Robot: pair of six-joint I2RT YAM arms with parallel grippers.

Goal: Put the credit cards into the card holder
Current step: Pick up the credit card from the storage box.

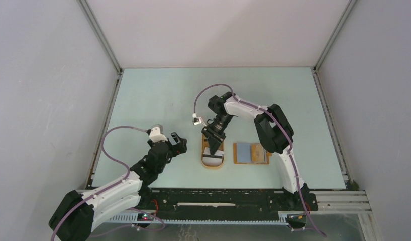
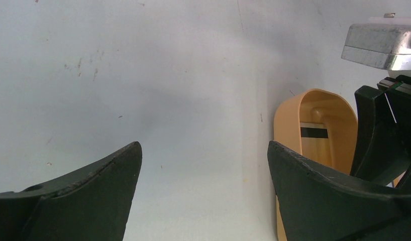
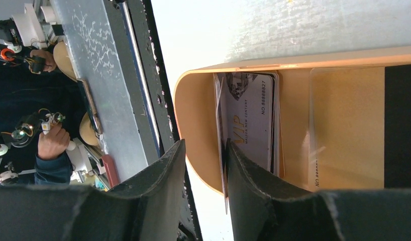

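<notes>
Right gripper (image 3: 204, 145), jaws part-open and not yet clamped, straddled the upturned edge of one of the credit cards (image 3: 248, 123) stacked in the oval tray (image 3: 193, 115) by the worktop's near edge. The card holder (image 1: 251, 153) lay open just right of the tray, and the left gripper (image 2: 204, 150) hung spread wide, empty. The cards looked light, stiff and slick, best pinched by a raised edge.

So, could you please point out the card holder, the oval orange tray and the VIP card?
card holder (image 1: 251, 161): top external view, on its near edge.
oval orange tray (image 2: 314, 100): left wrist view, on its far inner wall.
VIP card (image 3: 248, 125): right wrist view, on its printed face.
</notes>
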